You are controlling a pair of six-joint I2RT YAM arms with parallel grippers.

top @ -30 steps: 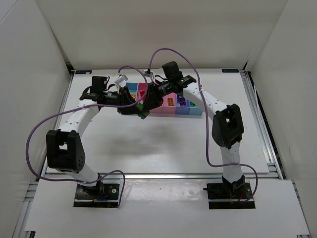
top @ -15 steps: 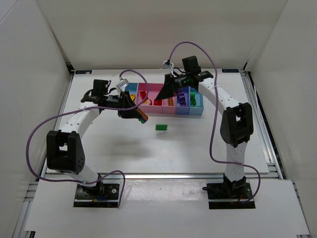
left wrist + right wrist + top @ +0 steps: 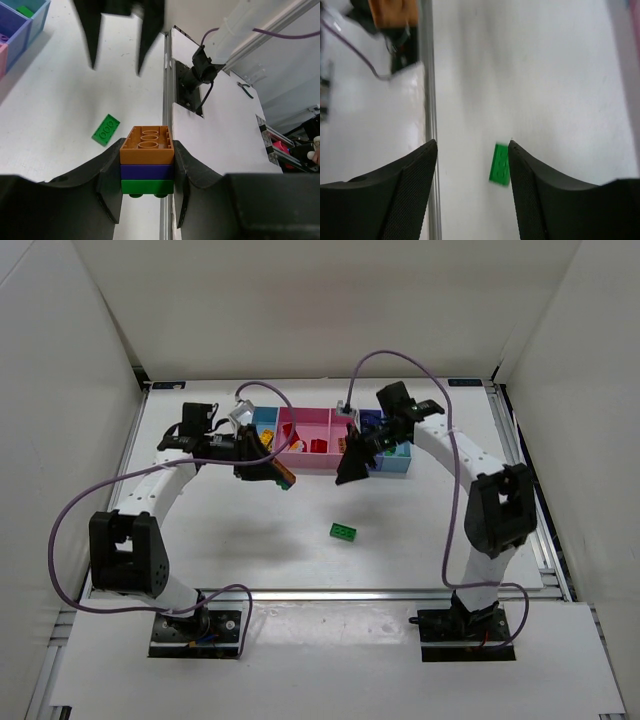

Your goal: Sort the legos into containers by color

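While the left gripper [image 3: 280, 475] hangs just in front of the left end of the containers [image 3: 315, 462], its jaws are pressed against the two sides of a three-brick stack [image 3: 147, 165], orange on top, purple in the middle, green underneath, so that the stack is clamped between the black fingers [image 3: 111, 187] and held off the table [image 3: 250, 530]. Behind it the row of joined bins lies along the far part of the table, with yellow and orange pieces [image 3: 267, 436] showing in the light blue bin at the left end and red ones [image 3: 318, 445] in the wide pink bin next to it; the left wrist view also catches a green piece [image 3: 23, 10] in the light blue bin at the right end. Nearer the arm bases, well apart from the bins, a single green brick [image 3: 344, 532] lies flat and alone on the white table, studs up. Above and just behind that brick the right gripper [image 3: 350, 472] points forward at a shallow slant in front of the bins, its two fingers spread with a clear gap and nothing between them; in its own wrist view the green brick shows through that gap, close to the right-hand finger [image 3: 535, 195]
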